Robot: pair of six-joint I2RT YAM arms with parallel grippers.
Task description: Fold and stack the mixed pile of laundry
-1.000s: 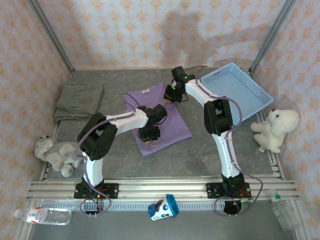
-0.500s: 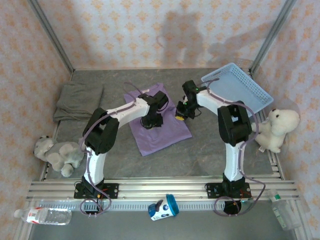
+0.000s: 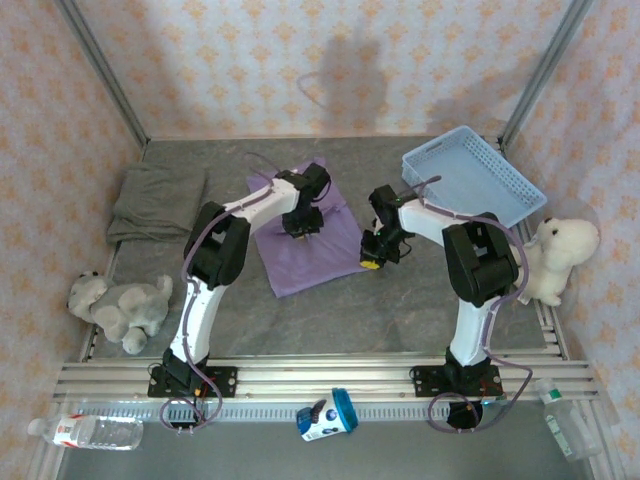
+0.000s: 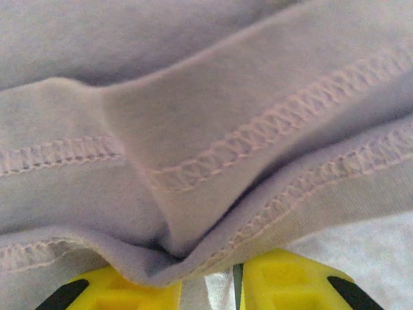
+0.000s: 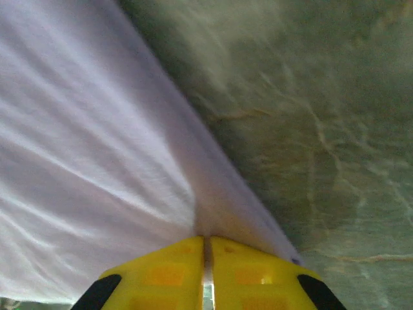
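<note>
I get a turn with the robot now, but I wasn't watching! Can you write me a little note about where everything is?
Left gripper: part open at a stitched hem of the purple T-shirt, over the shirt's far part.
Right gripper: shut on the shirt's right edge, low over the table.
Grey garment: lies on its own at the far left, with no gripper on it.
Done: the shirt looks partly folded at most, and nothing is stacked.
Left: finish folding the shirt, tidy or fold the grey garment if it needs it, then stack the two.
</note>
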